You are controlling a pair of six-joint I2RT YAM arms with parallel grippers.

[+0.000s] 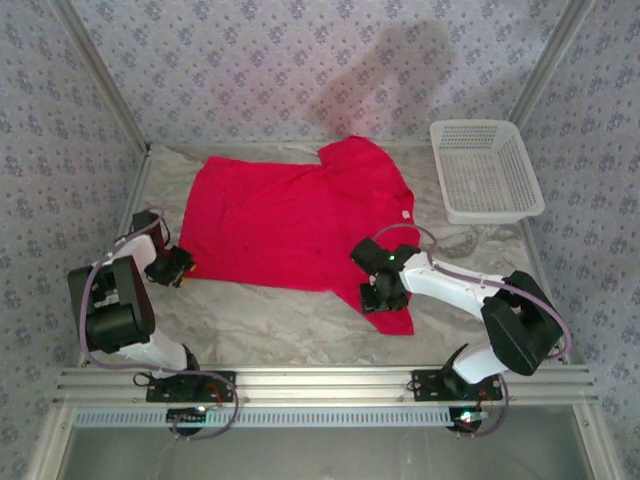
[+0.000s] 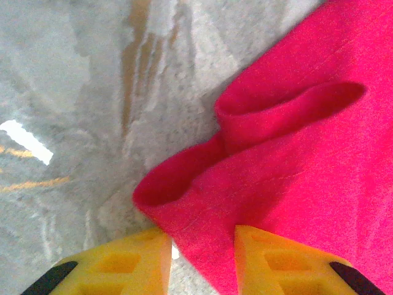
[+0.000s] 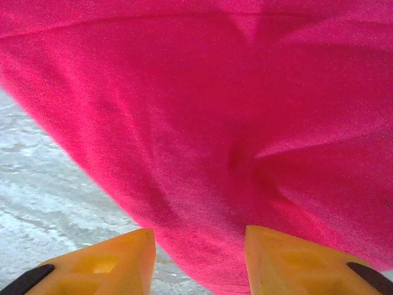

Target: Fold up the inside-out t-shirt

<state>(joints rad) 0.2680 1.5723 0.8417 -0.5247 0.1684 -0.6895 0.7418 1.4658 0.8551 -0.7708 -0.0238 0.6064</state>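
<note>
The inside-out t-shirt is bright red and lies mostly flat across the middle of the table, with a small white tag at its right edge. My left gripper sits at the shirt's near left corner. In the left wrist view a rolled fold of the shirt runs between the yellow fingers of that gripper; the cloth touches the right finger, and a gap shows at the left one. My right gripper is over the shirt's near right part. Its fingers stand apart around the cloth, gripper open.
A white mesh basket stands at the back right of the table. The crinkled grey table cover lies bare in front of the shirt. Patterned walls close in the left, back and right sides.
</note>
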